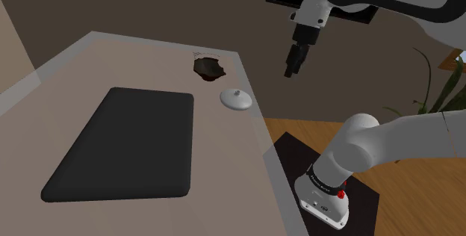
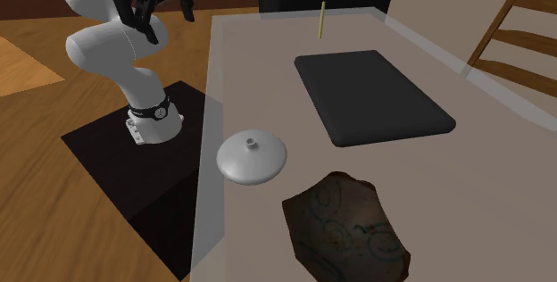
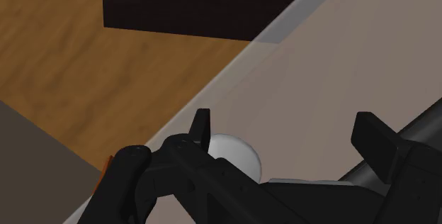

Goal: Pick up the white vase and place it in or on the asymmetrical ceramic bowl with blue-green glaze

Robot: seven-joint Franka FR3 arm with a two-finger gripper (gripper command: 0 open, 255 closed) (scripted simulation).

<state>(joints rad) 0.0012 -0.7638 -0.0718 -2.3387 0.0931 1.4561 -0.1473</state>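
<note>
Black mat (image 1: 123,143) is lying at the shoulder view's left on the table (image 1: 224,152). Going right, the dark bowl (image 1: 208,68) with blue-green marks is sitting near the squat white vase (image 1: 237,99), not touching, by the table edge. Gripper (image 1: 293,61) is hanging high just past that edge, pointing down, fingers standing wide apart and gripping nothing. Approach step, I'd judge; next it is needing to swing over the vase, drop and straddle it. Arm is arching up from the stand (image 1: 287,152).

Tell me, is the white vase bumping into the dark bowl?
Apart. The second exterior view shows a strip of table between the white vase and the dark bowl; so does the shoulder view.
</note>
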